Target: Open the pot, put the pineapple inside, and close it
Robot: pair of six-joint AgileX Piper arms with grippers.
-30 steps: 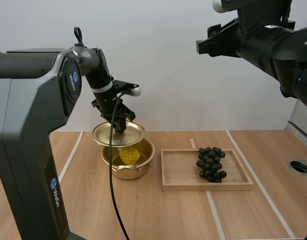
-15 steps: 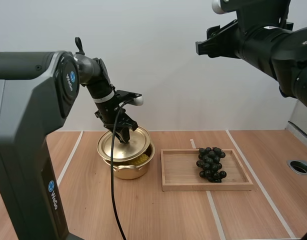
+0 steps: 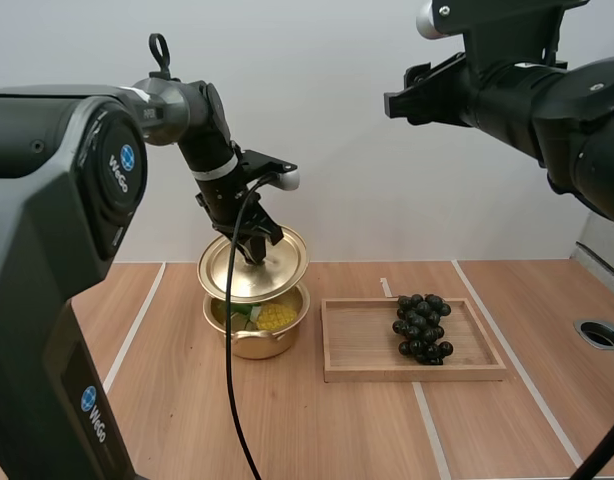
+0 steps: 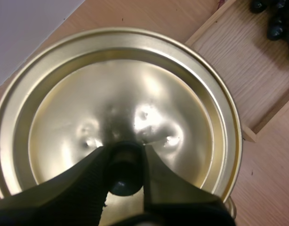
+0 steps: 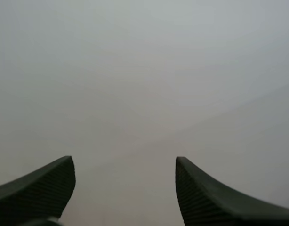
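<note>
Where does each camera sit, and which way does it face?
High: behind and above the bases, facing down over the table; both arms show.
Left wrist: on left arm, facing down onto the lid; left pincer grips its knob.
Right wrist: on right arm, facing plain grey surface; right pincer open.
High and left wrist share lid and tray.

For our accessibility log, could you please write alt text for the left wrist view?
The left jaws pinch the black knob of the gold pot lid. Beside it, the wooden tray holds dark grapes.
</note>
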